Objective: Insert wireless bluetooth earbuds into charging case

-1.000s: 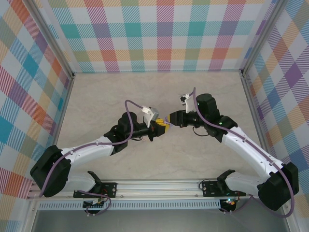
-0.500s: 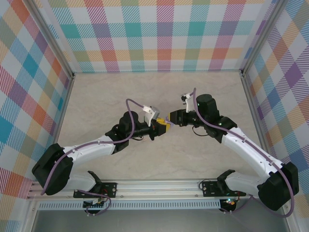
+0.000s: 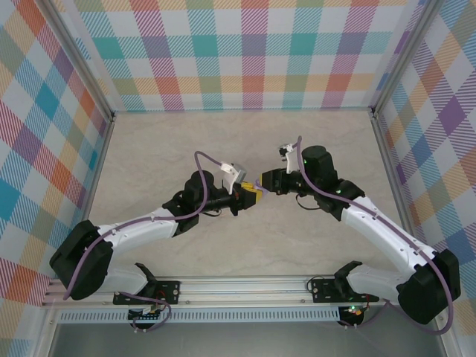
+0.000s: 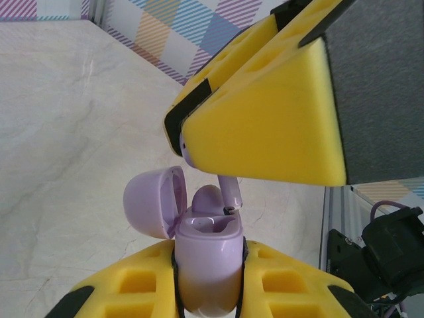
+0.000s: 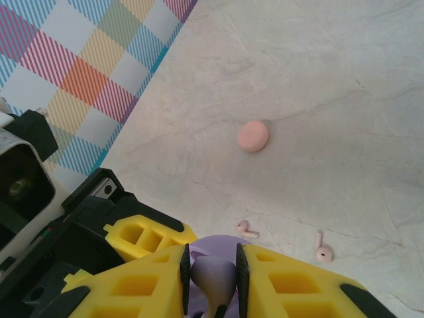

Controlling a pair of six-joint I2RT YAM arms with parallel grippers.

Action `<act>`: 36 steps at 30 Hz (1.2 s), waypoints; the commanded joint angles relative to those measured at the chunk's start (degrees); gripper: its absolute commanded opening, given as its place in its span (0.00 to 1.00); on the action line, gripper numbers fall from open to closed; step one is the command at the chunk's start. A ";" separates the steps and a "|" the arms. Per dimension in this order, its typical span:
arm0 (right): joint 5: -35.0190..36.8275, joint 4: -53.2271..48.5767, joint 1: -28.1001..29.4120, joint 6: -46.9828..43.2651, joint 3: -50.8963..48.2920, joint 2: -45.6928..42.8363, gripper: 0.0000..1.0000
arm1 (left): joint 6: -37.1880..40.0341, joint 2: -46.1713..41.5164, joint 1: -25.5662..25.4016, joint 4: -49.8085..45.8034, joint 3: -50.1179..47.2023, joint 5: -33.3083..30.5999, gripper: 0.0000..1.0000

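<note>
**Purple earbud held over the open case at mid-table**

The right gripper (image 5: 212, 286) is clamped on a purple earbud (image 4: 230, 190), pinched between its two yellow fingers. In the left wrist view that gripper comes in from the upper right. The bud's head peeks out at the finger's lower edge, and its stem hangs down and tilts slightly. The stem's tip is at the rim of the opening of the case (image 4: 207, 248). I cannot tell whether it has entered the well.

The left gripper (image 4: 209, 283) grips the case from both sides with its yellow fingers and holds it upright. The lid (image 4: 154, 201) is swung open to the left, with its hollow facing the case. Just beside the hanging stem a rounded purple top sits in the case, which looks like the second purple earbud (image 4: 205, 197).

In the top view the two grippers meet tip to tip near the middle of the table (image 3: 149, 149). The left arm reaches in from the lower left and the right arm from the lower right.

In the right wrist view, two pink earbuds (image 5: 247, 229) lie loose on the table beyond the fingers. They are near each other but apart, the second one off to the right. A pink disc (image 5: 253, 136) lies farther out, well apart from both, toward the plaid wall (image 5: 86, 73).
</note>
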 commanded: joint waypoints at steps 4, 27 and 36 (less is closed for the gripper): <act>0.66 3.05 0.53 0.78 -0.50 -1.44 0.26 | -0.98 0.81 -0.97 0.53 2.27 0.33 0.11; 2.26 3.32 0.91 0.18 -1.21 -0.48 0.27 | -1.85 0.09 -0.94 0.75 2.86 1.37 0.11; 2.06 3.27 1.26 -0.02 -1.12 0.68 0.27 | -2.02 -0.41 -0.97 1.12 2.80 1.57 0.11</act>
